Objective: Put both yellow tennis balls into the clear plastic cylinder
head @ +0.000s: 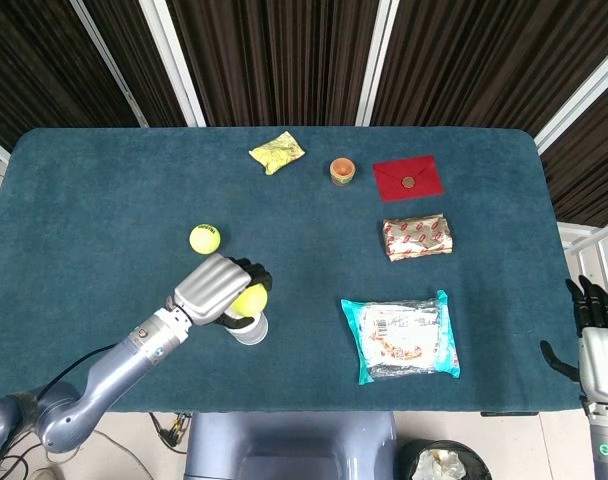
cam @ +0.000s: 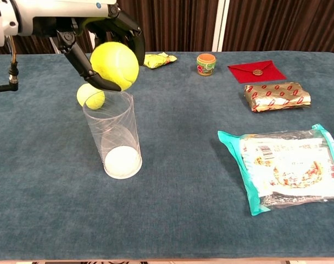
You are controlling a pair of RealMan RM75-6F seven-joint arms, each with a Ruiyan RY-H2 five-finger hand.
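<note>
Directly above the cylinder (cam: 113, 133), left hand (cam: 95, 38) grips a tennis ball (cam: 115, 65).

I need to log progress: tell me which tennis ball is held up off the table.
The tennis ball gripped in the left robot hand, above the clear cylinder. The other ball lies on the cloth.

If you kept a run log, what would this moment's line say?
left robot hand: holds tennis ball above clear cylinder | second ball: on table | right robot hand: idle, off table edge
</note>
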